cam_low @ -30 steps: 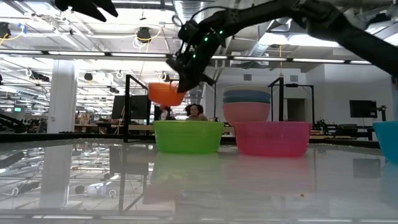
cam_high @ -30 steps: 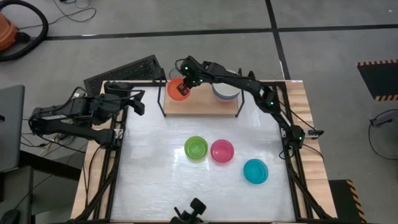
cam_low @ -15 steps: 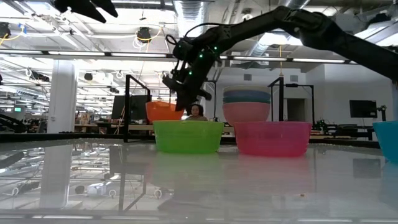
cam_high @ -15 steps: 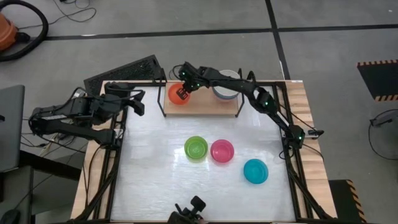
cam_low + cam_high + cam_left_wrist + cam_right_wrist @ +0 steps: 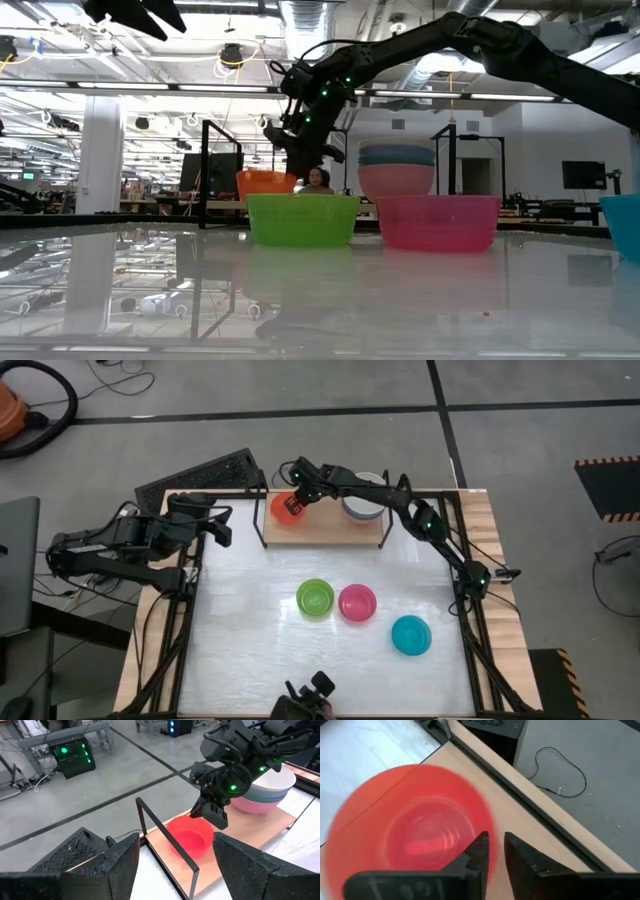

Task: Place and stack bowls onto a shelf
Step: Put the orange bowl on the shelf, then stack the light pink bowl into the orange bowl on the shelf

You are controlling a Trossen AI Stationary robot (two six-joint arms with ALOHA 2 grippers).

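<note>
The red-orange bowl sits upright on the left end of the shelf's light-wood plank. My right gripper reaches over the shelf, slightly open. One finger is inside the bowl and one is outside its rim. A stack of larger bowls, cream-white on top, stands on the shelf's right end. The lime green bowl, the magenta bowl and the teal bowl rest on the tabletop. My left gripper waits open, raised at the table's left edge. My right gripper straddles the red-orange bowl's rim on the side toward the stack, one finger inside and one outside, slanting down from above. A narrow gap shows between the fingers, and I cannot tell whether they touch the rim. The bowl's base rests on the plank.
The shelf's black wire end loop stands upright just left of the red-orange bowl. A dark perforated panel lies beyond the table's far left corner. Bare white tabletop lies left of and in front of the three loose bowls.
My right gripper has come down toward the shelf's left end with the red-orange bowl. The bowl hung clear above the plank a second ago and now sits on it.
</note>
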